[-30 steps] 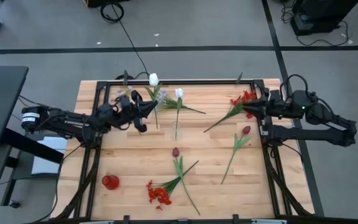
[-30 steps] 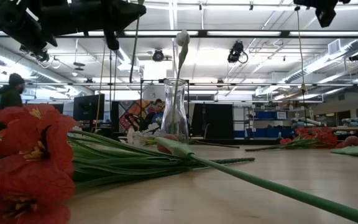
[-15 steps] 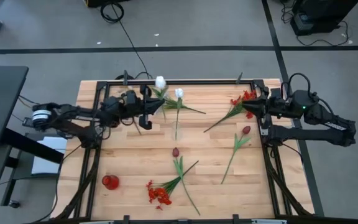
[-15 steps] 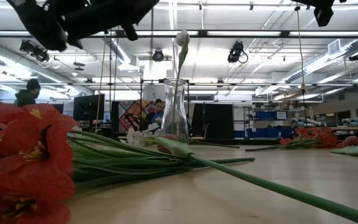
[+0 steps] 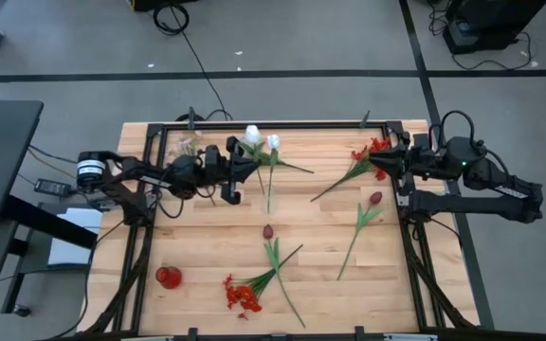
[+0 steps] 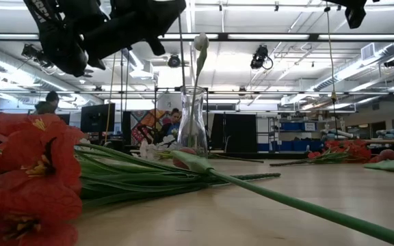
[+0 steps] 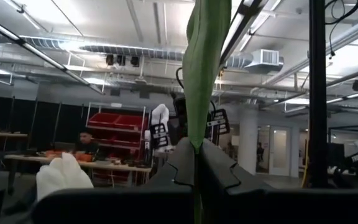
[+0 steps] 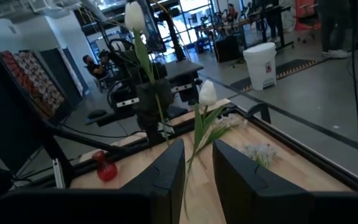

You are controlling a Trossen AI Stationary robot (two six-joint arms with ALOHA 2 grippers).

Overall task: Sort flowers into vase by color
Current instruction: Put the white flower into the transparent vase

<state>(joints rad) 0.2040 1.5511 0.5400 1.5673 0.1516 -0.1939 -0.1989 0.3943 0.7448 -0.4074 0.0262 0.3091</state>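
Note:
My left gripper [image 5: 241, 163] is shut on a white tulip [image 5: 251, 134] and holds it upright above the table's far middle, just left of a second white tulip [image 5: 273, 142]. In the low view a clear glass vase [image 6: 192, 130] holds a white tulip [image 6: 200, 42]. My right gripper [image 5: 379, 163] hovers open at the far right beside a bright red cluster [image 5: 372, 149]. Dark red buds [image 5: 375, 198] [image 5: 267, 230] and another red cluster [image 5: 243, 296] lie flat on the wood. A pale spray [image 5: 190, 144] lies at the far left. My left gripper pinches the white tulip's green stem [image 7: 194, 148] between its two fingers, below a long leaf [image 7: 204, 62]. The fingers come in level from the table's left, across the stem. The tulip is lifted clear and upright, with its head [image 8: 134, 15] above the fingers and its lower stem [image 6: 180, 61] hanging below.
A small red vase [image 5: 168, 277] stands near the table's near left corner. A black frame [image 5: 282, 124] runs along the table's edges. Bare wood lies between the flowers in the middle. People show in the room beyond the table.
My left gripper has carried the white tulip toward the table's right and slightly nearer, closing on the second white tulip and the vase. It has stayed shut on the stem, and the stem hanging below it has shifted toward the vase in the low view.

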